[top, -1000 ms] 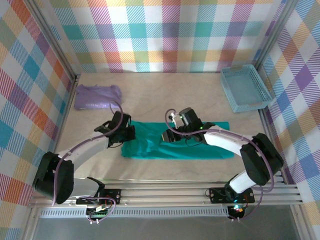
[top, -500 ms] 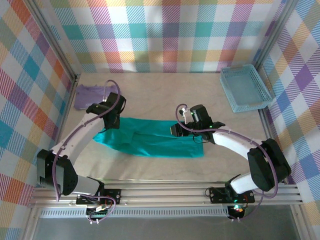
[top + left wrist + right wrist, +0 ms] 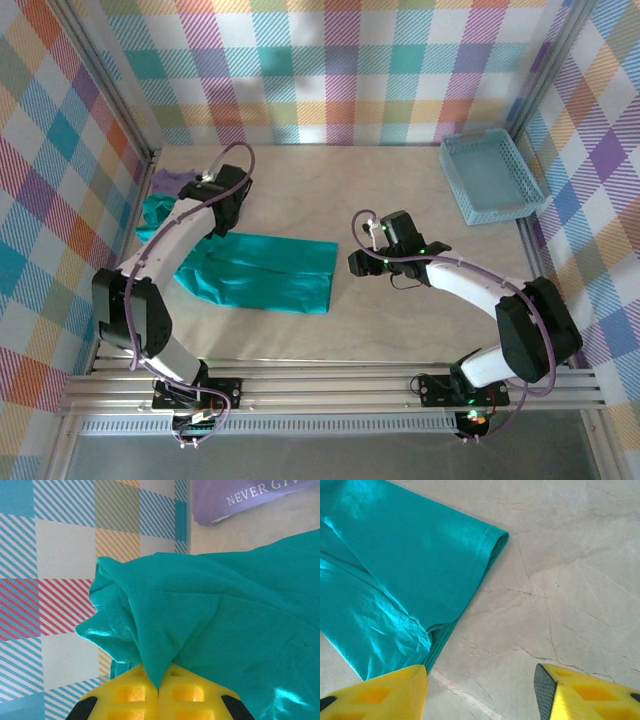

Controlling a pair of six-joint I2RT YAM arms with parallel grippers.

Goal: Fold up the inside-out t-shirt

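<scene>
The t-shirt (image 3: 395, 565) is soft teal cloth with a faint sheen where light falls. The table (image 3: 570, 580) looks like pale stone: smooth, matt and finely veined. The left tool (image 3: 159, 692) is yellow moulded plastic, and the basket (image 3: 492, 180) is light blue plastic.

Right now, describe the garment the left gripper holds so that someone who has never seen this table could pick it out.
Start at the table's left side, by the checked wall. The teal t-shirt lies there, one end bunched and pinched in the shut left gripper. Unlike the lettered lavender garment beside it, it is teal and spread out.
</scene>
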